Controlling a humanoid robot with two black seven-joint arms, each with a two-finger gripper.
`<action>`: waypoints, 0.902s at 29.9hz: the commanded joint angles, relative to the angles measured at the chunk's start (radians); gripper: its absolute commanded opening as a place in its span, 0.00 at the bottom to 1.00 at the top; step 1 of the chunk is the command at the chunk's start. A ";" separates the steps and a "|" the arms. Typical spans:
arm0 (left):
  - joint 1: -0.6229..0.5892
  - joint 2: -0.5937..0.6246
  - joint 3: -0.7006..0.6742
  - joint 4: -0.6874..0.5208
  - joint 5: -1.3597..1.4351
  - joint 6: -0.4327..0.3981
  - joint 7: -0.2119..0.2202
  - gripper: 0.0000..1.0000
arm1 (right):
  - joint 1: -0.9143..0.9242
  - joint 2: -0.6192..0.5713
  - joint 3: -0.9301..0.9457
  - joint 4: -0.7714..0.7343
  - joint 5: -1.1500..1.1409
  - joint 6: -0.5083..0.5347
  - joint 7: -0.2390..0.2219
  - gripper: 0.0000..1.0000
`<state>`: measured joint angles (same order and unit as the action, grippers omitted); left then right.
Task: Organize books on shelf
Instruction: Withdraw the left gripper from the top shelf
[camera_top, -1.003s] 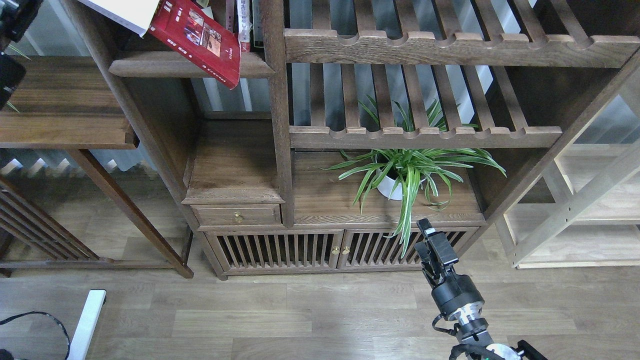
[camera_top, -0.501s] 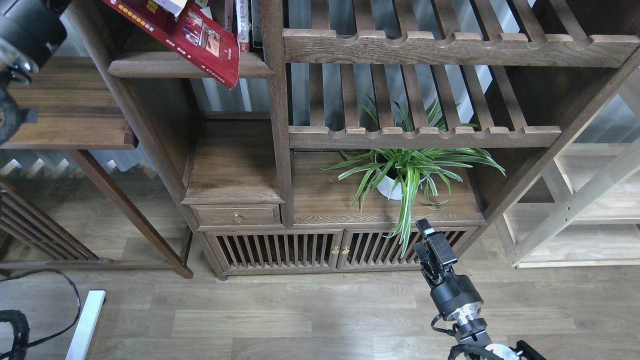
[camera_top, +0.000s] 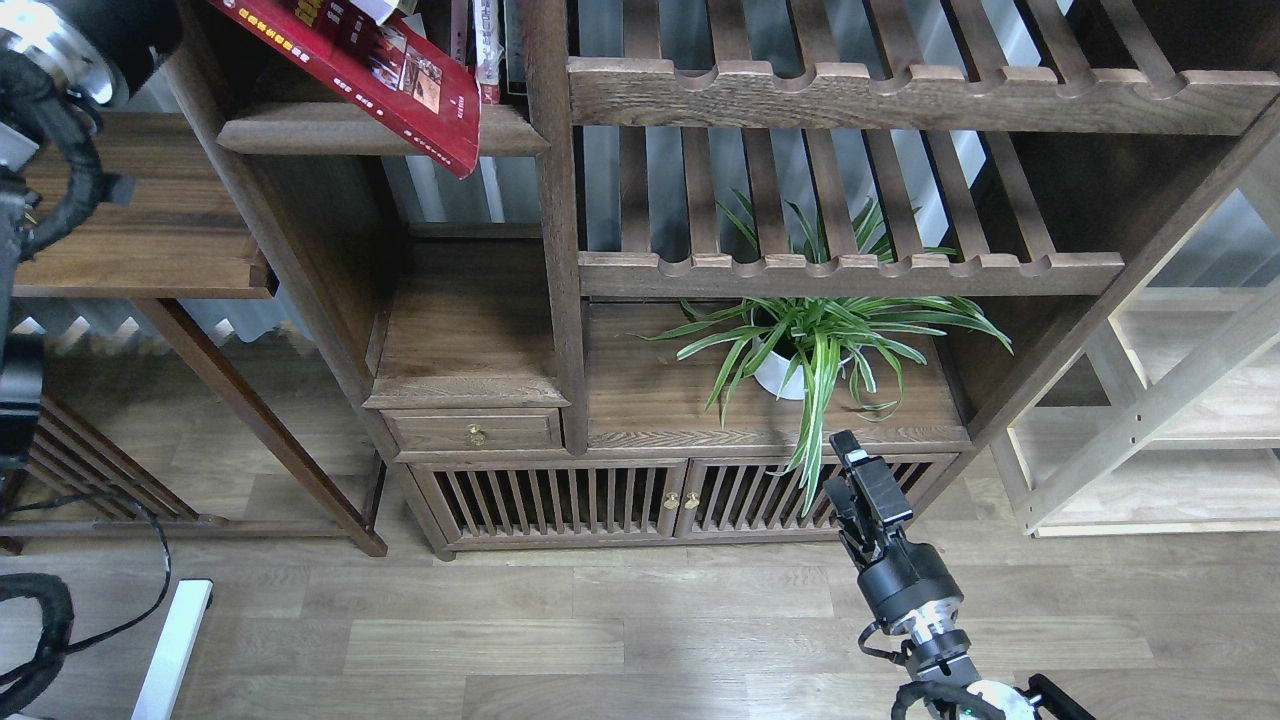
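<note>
The dark red book (camera_top: 370, 70) with small photos lies tilted on the dark brown shelf (camera_top: 380, 132) at the top left, its lower corner hanging over the rounded front edge. A small white corner (camera_top: 384, 8) shows above it at the top edge; I cannot tell which book it belongs to. The yellow-green book is out of view. My left arm (camera_top: 60, 50) comes in at the top left, and its gripper is beyond the top edge. My right gripper (camera_top: 852, 462) hangs low in front of the cabinet doors, empty; its dark fingers cannot be told apart.
Several thin upright books (camera_top: 487, 50) stand at the shelf's right end by the post (camera_top: 555, 200). Slatted racks (camera_top: 900, 95) fill the right bay. A potted spider plant (camera_top: 810, 350) sits just above my right gripper. A side table (camera_top: 130, 230) stands at the left.
The big white book over the red one has gone up out of view, baring more of the red cover. My left arm has swung in at the top left. My right gripper shifted slightly.
</note>
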<state>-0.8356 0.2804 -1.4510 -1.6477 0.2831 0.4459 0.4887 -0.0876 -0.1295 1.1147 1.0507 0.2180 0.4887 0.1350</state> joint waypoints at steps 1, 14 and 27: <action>-0.022 -0.004 0.024 0.015 0.021 0.031 0.000 0.02 | 0.005 0.002 -0.009 0.000 0.000 0.000 0.000 1.00; -0.053 0.017 0.037 0.062 0.039 0.043 0.000 0.02 | 0.011 0.001 -0.007 0.000 0.000 0.000 0.000 1.00; -0.088 0.026 0.152 0.080 0.082 0.043 0.000 0.02 | 0.023 0.001 -0.001 0.000 0.003 0.000 0.000 1.00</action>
<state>-0.9102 0.3107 -1.3278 -1.5821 0.3495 0.4887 0.4887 -0.0615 -0.1281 1.1090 1.0508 0.2193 0.4887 0.1350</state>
